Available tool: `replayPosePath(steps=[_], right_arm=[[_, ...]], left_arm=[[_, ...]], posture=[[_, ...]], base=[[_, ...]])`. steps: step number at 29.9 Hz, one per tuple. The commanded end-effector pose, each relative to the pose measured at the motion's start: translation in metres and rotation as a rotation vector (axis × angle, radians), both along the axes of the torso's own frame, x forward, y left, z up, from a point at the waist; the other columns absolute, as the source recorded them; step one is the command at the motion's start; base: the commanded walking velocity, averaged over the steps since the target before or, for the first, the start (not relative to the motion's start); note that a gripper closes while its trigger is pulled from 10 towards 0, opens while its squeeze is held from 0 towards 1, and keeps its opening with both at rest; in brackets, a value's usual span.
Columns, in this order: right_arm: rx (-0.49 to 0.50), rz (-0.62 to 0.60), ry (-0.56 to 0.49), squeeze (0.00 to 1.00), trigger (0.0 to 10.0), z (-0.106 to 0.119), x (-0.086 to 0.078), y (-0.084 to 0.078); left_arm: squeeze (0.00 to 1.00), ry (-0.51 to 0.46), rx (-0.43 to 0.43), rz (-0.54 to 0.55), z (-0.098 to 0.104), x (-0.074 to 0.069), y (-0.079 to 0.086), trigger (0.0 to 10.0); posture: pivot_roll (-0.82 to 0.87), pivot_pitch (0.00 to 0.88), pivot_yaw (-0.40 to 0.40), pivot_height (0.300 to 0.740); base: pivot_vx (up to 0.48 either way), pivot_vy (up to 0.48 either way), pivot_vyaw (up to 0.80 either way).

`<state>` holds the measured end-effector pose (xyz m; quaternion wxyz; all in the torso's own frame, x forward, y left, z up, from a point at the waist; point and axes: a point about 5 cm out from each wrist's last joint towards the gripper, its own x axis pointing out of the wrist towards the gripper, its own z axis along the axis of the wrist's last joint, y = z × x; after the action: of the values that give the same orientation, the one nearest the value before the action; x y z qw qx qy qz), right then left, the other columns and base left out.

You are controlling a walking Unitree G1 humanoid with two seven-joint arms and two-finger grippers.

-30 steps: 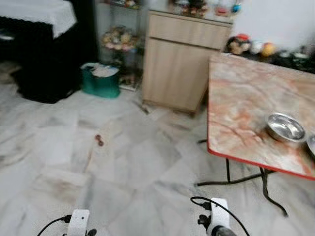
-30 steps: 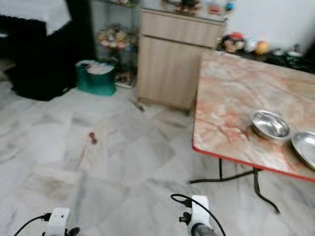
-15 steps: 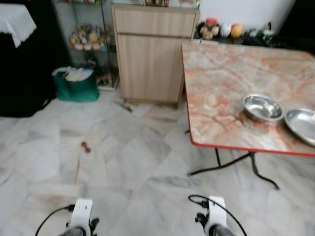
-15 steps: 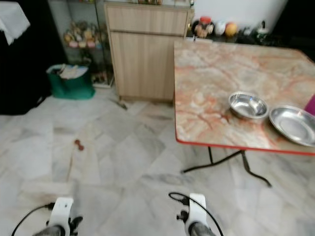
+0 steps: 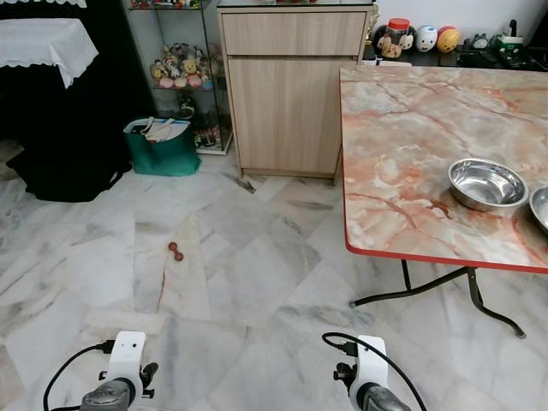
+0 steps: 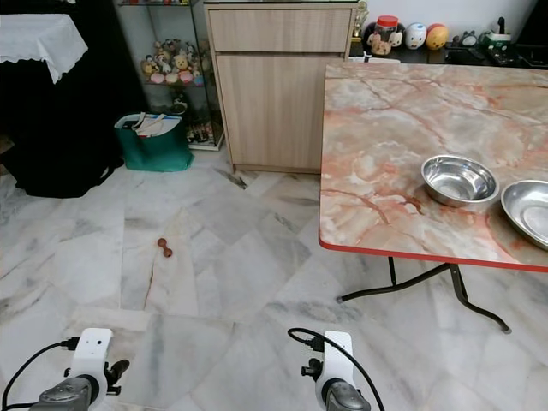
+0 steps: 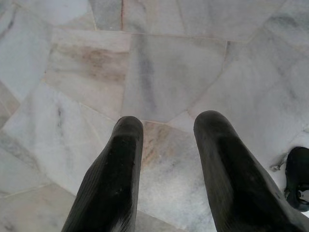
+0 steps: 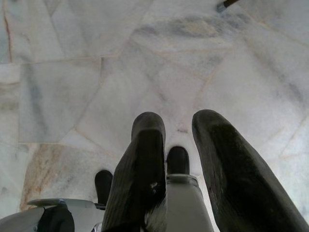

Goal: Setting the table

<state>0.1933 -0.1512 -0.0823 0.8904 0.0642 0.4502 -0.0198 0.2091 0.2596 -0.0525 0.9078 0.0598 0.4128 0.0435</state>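
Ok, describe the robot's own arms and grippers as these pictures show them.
The left arm and right arm each end in a white block over a grey metallic wrist, with a thin black cable looping off it. The left gripper and right gripper each have two long, black, round-tipped fingers with a finely ribbed, matte surface.

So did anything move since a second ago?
Both grippers shifted a little, and the camera turned and steadied, so the picture is sharper. The bowl and plate sit in the same spots on the table. The left gripper and right gripper hang open over the floor, holding nothing.
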Motion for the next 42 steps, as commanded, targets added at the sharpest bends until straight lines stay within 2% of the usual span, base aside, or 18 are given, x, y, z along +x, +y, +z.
replayPosePath(steps=[1, 6, 12, 16, 23, 31, 42], right_arm=[[-0.001, -0.011, 0.005, 0.00, 10.0, -0.002, -0.004, 0.000], [-0.014, -0.042, 0.047, 0.00, 10.0, -0.009, -0.019, -0.004], [-0.023, -0.043, 0.083, 0.00, 10.0, -0.015, -0.034, -0.007], [-0.018, -0.074, 0.092, 0.00, 10.0, -0.018, -0.044, -0.010], [-0.029, -0.051, 0.092, 0.00, 10.0, -0.020, -0.050, -0.011], [-0.029, -0.071, 0.093, 0.00, 10.0, -0.020, -0.052, -0.016], [-0.032, -0.082, 0.088, 0.00, 10.0, -0.020, -0.051, -0.019]], left_arm=[[0.00, 0.032, 0.002, 0.028, -0.002, -0.009, 0.010, 10.0], [0.00, 0.077, -0.012, 0.062, -0.014, -0.029, 0.006, 10.0], [0.00, 0.102, -0.036, 0.080, -0.023, -0.041, -0.004, 10.0], [0.00, 0.116, -0.027, 0.069, -0.023, -0.038, -0.007, 10.0], [0.00, 0.107, -0.009, 0.023, -0.019, -0.030, -0.007, 10.0], [0.00, 0.131, -0.018, 0.002, -0.024, -0.035, -0.016, 10.0], [0.00, 0.124, -0.028, 0.046, -0.027, -0.040, -0.018, 10.0]], posture=[[0.04, 0.000, 0.021, 0.740], [0.03, 0.000, 0.006, 0.740], [0.01, 0.000, 0.000, 0.740], [-0.02, 0.000, 0.008, 0.740], [-0.04, 0.000, 0.002, 0.740], [-0.03, 0.000, -0.015, 0.740], [-0.01, 0.000, -0.029, 0.740]], base=[[0.000, 0.000, 0.00], [0.000, 0.000, 0.00], [0.000, 0.000, 0.00], [0.000, 0.000, 0.00], [0.000, 0.000, 0.00], [0.000, 0.000, 0.00], [0.000, 0.000, 0.00]])
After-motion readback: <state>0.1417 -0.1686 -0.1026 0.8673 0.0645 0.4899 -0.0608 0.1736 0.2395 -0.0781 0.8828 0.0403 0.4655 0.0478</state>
